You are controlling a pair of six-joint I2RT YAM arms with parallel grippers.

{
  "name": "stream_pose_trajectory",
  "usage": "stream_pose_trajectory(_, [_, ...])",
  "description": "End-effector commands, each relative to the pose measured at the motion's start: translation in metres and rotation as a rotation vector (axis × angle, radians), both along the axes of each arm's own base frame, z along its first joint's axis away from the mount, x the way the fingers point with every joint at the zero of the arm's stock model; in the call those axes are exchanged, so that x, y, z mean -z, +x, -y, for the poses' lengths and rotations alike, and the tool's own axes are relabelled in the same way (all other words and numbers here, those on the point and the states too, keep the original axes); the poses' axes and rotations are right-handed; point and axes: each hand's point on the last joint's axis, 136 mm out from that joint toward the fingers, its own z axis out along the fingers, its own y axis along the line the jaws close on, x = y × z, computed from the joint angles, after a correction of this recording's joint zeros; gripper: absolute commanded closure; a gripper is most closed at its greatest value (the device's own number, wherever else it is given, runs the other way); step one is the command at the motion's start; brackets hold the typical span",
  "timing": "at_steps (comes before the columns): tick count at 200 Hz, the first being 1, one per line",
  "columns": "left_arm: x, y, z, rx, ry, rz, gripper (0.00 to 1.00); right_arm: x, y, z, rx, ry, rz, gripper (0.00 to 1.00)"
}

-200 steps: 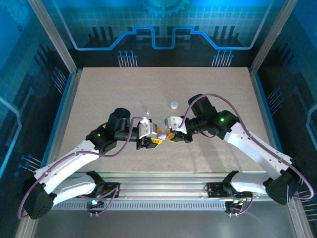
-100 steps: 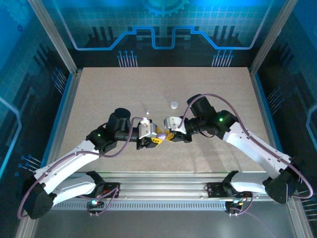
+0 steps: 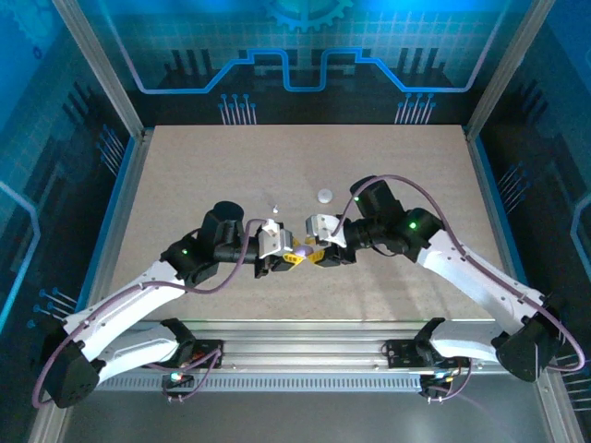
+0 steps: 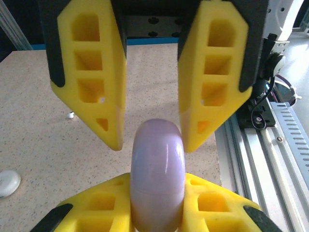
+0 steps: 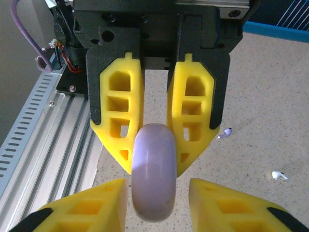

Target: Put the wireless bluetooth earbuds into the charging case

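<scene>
The charging case (image 3: 301,249) is a glossy lavender pebble with a thin seam, held above the table between both arms. My left gripper (image 4: 157,183) is shut on the charging case (image 4: 157,169) from both sides. My right gripper (image 5: 157,188) is open, with a gap on each side of the case (image 5: 153,174). In the top view the left gripper (image 3: 292,257) and right gripper (image 3: 314,251) face each other tip to tip. A tiny lavender earbud (image 5: 225,132) and a whitish earbud (image 5: 278,175) lie on the table beyond.
A larger white round piece (image 3: 324,195) lies on the speckled table (image 3: 203,166) behind the grippers, also at the left edge of the left wrist view (image 4: 7,182). The slotted metal rail (image 3: 305,355) runs along the near edge. Frame posts stand at the sides.
My right gripper has opened and let go of the lavender case. My left gripper has closed tighter on it. Both arms stay nearly where they were.
</scene>
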Motion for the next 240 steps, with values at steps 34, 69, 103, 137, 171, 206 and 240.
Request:
stream_pose_trajectory(34, [0.001, -0.003, -0.002, -0.004, 0.003, 0.014, 0.82, -0.023, 0.001, 0.003, 0.092, 0.138, 0.028, 0.57])
stream_pose_trajectory(69, [0.0, -0.003, -0.002, -0.006, -0.007, 0.013, 0.82, -0.029, -0.001, 0.01, 0.133, 0.164, 0.059, 0.52])
stream_pose_trajectory(103, [-0.001, -0.003, -0.001, -0.004, -0.011, 0.013, 0.82, -0.031, -0.003, 0.013, 0.135, 0.168, 0.065, 0.52])
stream_pose_trajectory(137, [-0.002, -0.003, -0.001, -0.001, -0.015, 0.013, 0.82, -0.031, -0.002, 0.01, 0.143, 0.173, 0.072, 0.51])
stream_pose_trajectory(171, [-0.002, -0.003, -0.001, 0.0, -0.019, 0.012, 0.82, -0.027, 0.0, 0.005, 0.145, 0.158, 0.074, 0.5])
stream_pose_trajectory(206, [-0.002, -0.004, 0.0, 0.002, -0.023, 0.009, 0.82, -0.026, 0.002, 0.001, 0.14, 0.154, 0.073, 0.48])
stream_pose_trajectory(240, [-0.003, -0.004, 0.0, 0.003, -0.026, 0.008, 0.82, -0.023, 0.005, -0.003, 0.137, 0.151, 0.069, 0.48])
